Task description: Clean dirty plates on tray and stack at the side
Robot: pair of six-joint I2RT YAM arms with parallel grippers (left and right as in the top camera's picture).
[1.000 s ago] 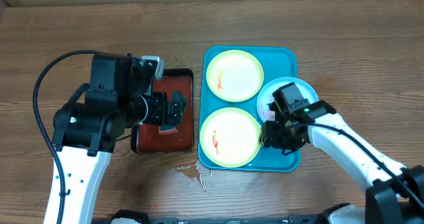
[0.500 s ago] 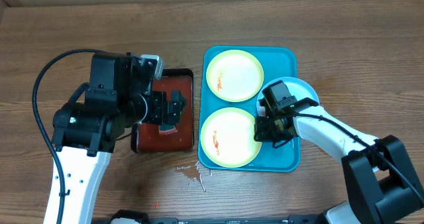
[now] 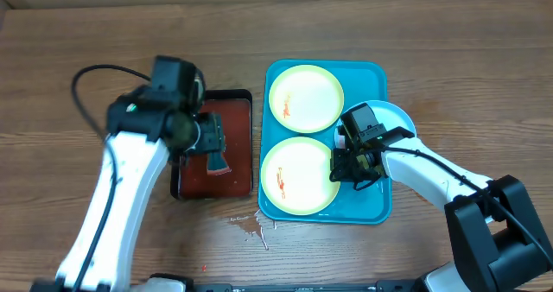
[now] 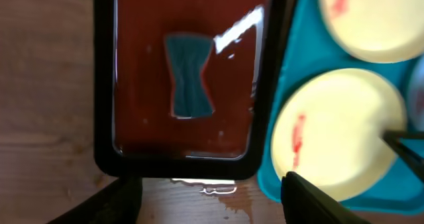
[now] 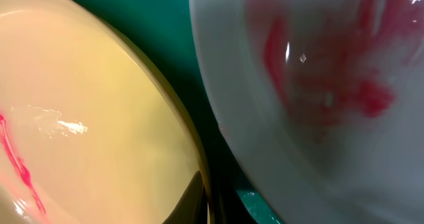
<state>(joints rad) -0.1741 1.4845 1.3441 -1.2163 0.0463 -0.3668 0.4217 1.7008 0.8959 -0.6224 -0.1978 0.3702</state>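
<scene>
The right arm covers much of the pale blue plate (image 3: 393, 117), leaving only its far rim showing overhead. In the right wrist view that plate fills the right side, out of focus, with a red smear. The right gripper (image 3: 350, 164) sits low between this plate and the nearer yellow-green plate (image 3: 298, 178). Only a dark sliver of one finger (image 5: 193, 196) shows at the frame's bottom edge, but the gripper is clenched. The left gripper (image 4: 211, 184) hangs over the dark red tray (image 3: 238, 175), spread wide and holding nothing. Beneath it lies a blue piece (image 4: 189, 75) pinched at the waist, too blurred to identify. There are three plates in all, the third being the farther yellow-green plate (image 3: 305, 98). All three lie on the turquoise tray (image 3: 367, 74), with the blue one overhanging its right edge. There are two trays, side by side on the wooden counter (image 3: 86, 24), and one small wet patch (image 3: 251, 227) just in front of them.
</scene>
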